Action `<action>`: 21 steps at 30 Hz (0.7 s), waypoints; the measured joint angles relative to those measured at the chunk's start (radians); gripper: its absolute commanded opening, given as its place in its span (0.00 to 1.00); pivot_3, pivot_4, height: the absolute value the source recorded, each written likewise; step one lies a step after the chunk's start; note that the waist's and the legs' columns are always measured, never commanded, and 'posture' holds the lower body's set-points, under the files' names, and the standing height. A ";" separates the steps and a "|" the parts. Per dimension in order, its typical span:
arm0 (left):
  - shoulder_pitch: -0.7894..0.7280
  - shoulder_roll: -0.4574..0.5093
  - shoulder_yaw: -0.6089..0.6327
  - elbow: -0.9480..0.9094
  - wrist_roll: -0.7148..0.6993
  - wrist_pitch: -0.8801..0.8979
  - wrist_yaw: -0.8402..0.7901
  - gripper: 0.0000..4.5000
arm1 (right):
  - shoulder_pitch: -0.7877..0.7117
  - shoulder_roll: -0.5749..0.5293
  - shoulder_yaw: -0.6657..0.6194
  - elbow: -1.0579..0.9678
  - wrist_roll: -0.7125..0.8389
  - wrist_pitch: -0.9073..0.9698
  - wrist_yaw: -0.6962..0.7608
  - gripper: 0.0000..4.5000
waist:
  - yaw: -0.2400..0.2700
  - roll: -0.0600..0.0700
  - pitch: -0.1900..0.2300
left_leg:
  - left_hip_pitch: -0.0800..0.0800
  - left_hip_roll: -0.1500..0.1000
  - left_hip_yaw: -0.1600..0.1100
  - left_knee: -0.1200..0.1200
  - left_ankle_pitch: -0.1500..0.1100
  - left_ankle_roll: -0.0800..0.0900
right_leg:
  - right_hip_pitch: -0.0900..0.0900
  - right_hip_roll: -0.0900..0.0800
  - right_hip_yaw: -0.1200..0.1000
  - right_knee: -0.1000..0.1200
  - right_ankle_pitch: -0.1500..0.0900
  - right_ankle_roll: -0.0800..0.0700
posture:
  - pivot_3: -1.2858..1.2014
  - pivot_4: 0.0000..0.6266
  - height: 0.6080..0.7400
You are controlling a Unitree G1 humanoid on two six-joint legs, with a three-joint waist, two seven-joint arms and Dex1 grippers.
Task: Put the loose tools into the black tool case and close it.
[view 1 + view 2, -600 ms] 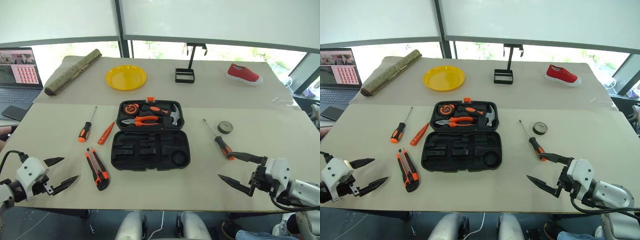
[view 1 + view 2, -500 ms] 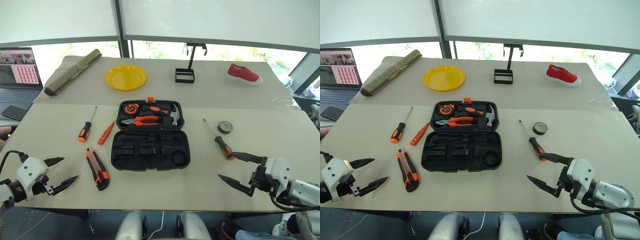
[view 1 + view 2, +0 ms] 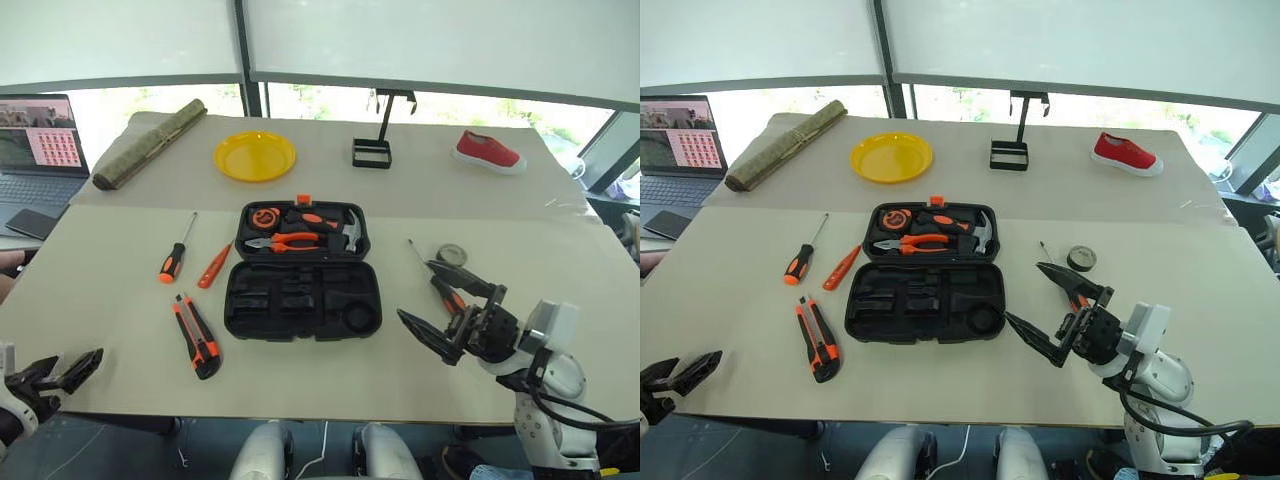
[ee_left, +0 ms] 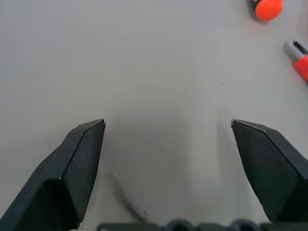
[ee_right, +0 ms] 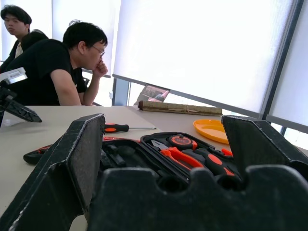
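Observation:
The black tool case point(image 3: 300, 302) lies open mid-table, its near half with bare moulded slots, its far half holding pliers and a hammer. Left of it lie a screwdriver point(image 3: 173, 262), the orange tester pen point(image 3: 213, 266) and the utility knife point(image 3: 196, 337). To its right are the second screwdriver point(image 3: 446, 295) and the tape roll point(image 3: 451, 255). My right gripper point(image 3: 414, 289) hangs open above that screwdriver's shaft, pointing at the case point(image 5: 159, 154), nothing between its fingers. My left gripper point(image 3: 60, 368) is open and empty at the near left table edge.
Along the far side are a rolled-up mat point(image 3: 150, 143), a yellow plate point(image 3: 254, 156), a black wire stand point(image 3: 372, 150) and a red shoe point(image 3: 489, 150). A laptop point(image 3: 40, 145) sits at the far left. Two people point(image 5: 62, 67) sit beyond the table's left side.
My right gripper has swung left and lifted, now pointing at the case over the right screwdriver. My left gripper has dropped back and left to the table's near edge.

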 measured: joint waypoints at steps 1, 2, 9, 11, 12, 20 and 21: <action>-0.077 0.045 -0.010 0.005 -0.021 0.057 0.019 1.00 | -0.007 -0.005 0.004 -0.003 -0.002 0.000 -0.004 0.99 | 0.005 0.000 0.000 | 0.000 0.000 0.000 0.000 0.001 -0.001 | 0.000 0.001 -0.001 0.001 0.000 0.000 | 0.52 0.24 1.00; -0.124 0.083 -0.014 0.003 -0.033 0.084 0.029 1.00 | -0.023 -0.010 0.014 -0.005 -0.005 0.001 -0.007 0.99 | 0.004 0.000 0.001 | 0.000 0.000 -0.001 0.000 0.001 -0.002 | 0.000 0.002 -0.001 0.001 0.000 -0.001 | 0.52 0.24 1.00; -0.675 0.206 -0.372 0.222 0.085 0.236 0.141 1.00 | -0.071 -0.040 0.033 -0.023 -0.014 0.042 -0.055 0.99 | -0.004 0.000 0.002 | 0.000 -0.002 0.002 -0.001 0.003 -0.003 | 0.001 0.009 0.003 0.005 0.001 -0.002 | 0.52 0.24 1.00; -0.793 0.201 -0.482 0.327 0.150 0.228 0.142 1.00 | -0.080 -0.041 0.037 -0.041 -0.024 0.054 -0.082 0.99 | -0.014 -0.001 0.001 | 0.000 -0.001 0.003 -0.001 0.003 -0.005 | 0.001 0.012 0.007 0.004 0.002 -0.002 | 0.52 0.24 1.00; -0.848 0.192 -0.533 0.386 0.189 0.213 0.139 1.00 | -0.082 -0.041 0.044 -0.047 -0.031 0.062 -0.098 0.99 | -0.019 -0.001 0.002 | 0.000 0.000 0.004 -0.002 0.002 -0.005 | 0.000 0.014 0.009 0.004 0.002 -0.002 | 0.52 0.24 1.00; -1.058 0.111 -0.732 0.726 0.386 0.078 0.052 0.84 | -0.082 -0.046 0.059 -0.130 -0.068 0.114 -0.208 1.00 | -0.030 -0.004 0.003 | -0.002 0.001 0.011 -0.002 0.001 -0.003 | -0.004 0.015 0.016 0.004 0.002 -0.001 | 0.52 0.24 1.00; -1.066 0.111 -0.735 0.738 0.394 0.075 0.047 0.75 | -0.081 -0.048 0.058 -0.132 -0.068 0.116 -0.211 1.00 | -0.029 -0.004 0.003 | -0.002 0.001 0.011 -0.002 0.001 -0.003 | -0.004 0.014 0.017 0.005 0.002 -0.001 | 0.52 0.24 1.00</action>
